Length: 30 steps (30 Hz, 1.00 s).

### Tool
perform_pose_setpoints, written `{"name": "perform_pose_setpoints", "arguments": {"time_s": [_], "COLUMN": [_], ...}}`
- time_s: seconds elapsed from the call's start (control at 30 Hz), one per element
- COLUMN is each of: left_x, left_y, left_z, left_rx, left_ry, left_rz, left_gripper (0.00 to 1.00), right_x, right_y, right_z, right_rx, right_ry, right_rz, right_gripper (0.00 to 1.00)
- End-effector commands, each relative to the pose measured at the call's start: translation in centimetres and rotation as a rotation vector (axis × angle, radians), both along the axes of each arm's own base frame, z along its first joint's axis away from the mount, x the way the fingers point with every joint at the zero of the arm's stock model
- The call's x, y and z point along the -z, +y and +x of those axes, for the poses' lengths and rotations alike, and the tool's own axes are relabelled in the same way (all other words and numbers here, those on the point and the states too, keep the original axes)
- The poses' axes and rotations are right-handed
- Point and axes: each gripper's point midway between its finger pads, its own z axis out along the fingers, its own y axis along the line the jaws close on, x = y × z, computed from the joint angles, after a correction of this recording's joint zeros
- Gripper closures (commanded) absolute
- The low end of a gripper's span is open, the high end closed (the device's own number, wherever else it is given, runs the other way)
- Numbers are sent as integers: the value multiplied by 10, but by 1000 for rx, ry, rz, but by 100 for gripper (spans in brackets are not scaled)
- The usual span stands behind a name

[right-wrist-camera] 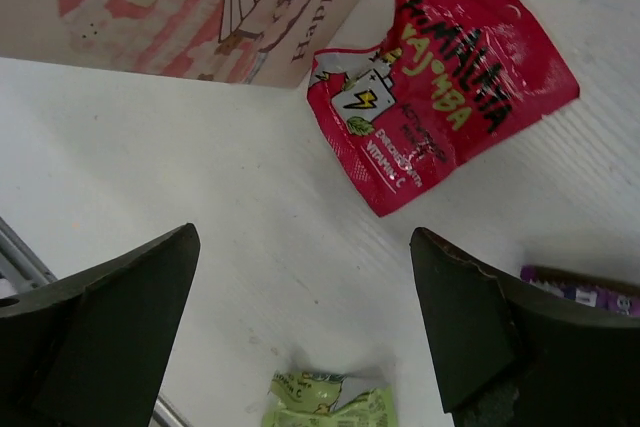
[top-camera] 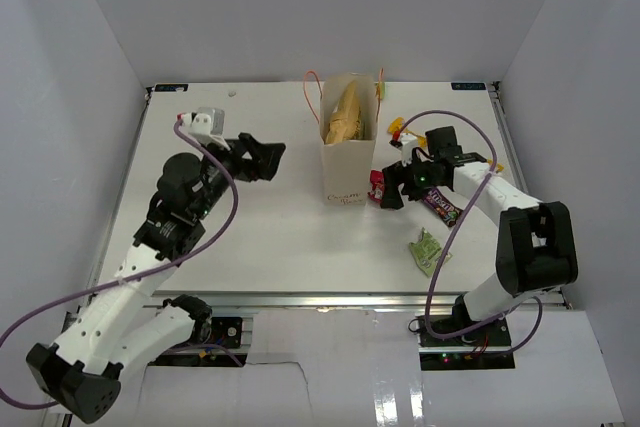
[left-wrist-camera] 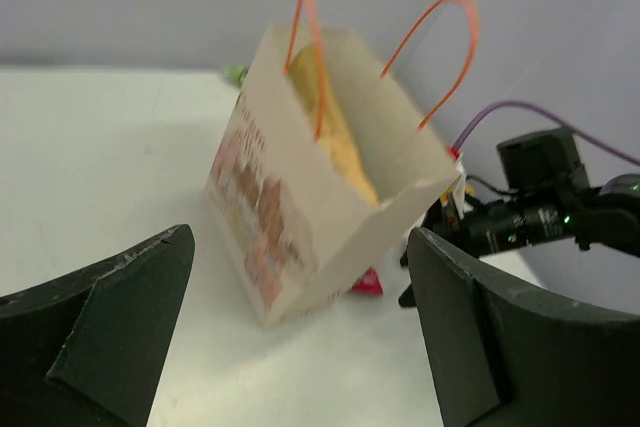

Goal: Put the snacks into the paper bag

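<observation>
The cream paper bag [top-camera: 346,162] stands upright at the table's middle back, with the tan-gold chip bag [top-camera: 346,115] inside it. It also shows in the left wrist view [left-wrist-camera: 300,217], and its printed front shows in the right wrist view [right-wrist-camera: 190,7]. A red packet [top-camera: 377,185] lies flat by the bag's right foot and shows in the right wrist view [right-wrist-camera: 440,77]. My right gripper [top-camera: 392,190] is open and empty just above it. A dark purple packet [top-camera: 441,205], a green packet [top-camera: 428,251] and a yellow packet [top-camera: 397,127] lie on the table. My left gripper [top-camera: 265,159] is open and empty, left of the bag.
The white table [top-camera: 250,237] is walled by white panels on three sides. The bag's orange handles [left-wrist-camera: 440,47] stand up above its rim. The right arm's purple cable [top-camera: 440,247] loops over the green packet's area.
</observation>
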Motion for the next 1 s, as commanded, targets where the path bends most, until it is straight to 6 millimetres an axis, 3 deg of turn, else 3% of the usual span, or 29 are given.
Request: {"name": "perform_pose_setpoints", "arguments": {"time_s": [0.0, 0.1, 0.13, 0.2, 0.23, 0.43, 0.53, 0.63, 0.67, 0.9, 0.97], "left_x": [103, 123, 145, 147, 158, 155, 160, 165, 167, 171, 170], "left_y": [27, 34, 37, 41, 43, 48, 47, 47, 47, 51, 52], "left_z": [-18, -37, -41, -48, -49, -49, -49, -49, -49, -50, -50], "left_rx": [-127, -143, -159, -170, -184, -204, -202, -207, -214, -239, -240], "left_ry": [317, 383, 425, 428, 442, 423, 440, 459, 462, 479, 479], "left_rz": [15, -107, -114, -185, -190, -185, -176, -189, -191, -205, -209], "left_gripper": [2, 2, 2, 2, 2, 2, 2, 2, 2, 2, 2], "right_x": [0, 13, 23, 18, 20, 33, 38, 54, 59, 78, 75], "right_y": [10, 4, 3, 7, 12, 36, 41, 35, 23, 8, 5], "right_z": [19, 39, 44, 58, 58, 67, 71, 75, 77, 72, 69], "right_rx": [-180, -91, -51, -2, 52, 188, 252, 335, 377, 420, 417], "right_ry": [-160, -169, -124, -89, -39, 44, 46, 28, 3, -23, -36], "right_rz": [-47, -81, -91, -80, -65, -53, -74, -203, -275, -370, -373], "right_gripper": [9, 7, 3, 0, 2, 8, 10, 13, 14, 35, 52]}}
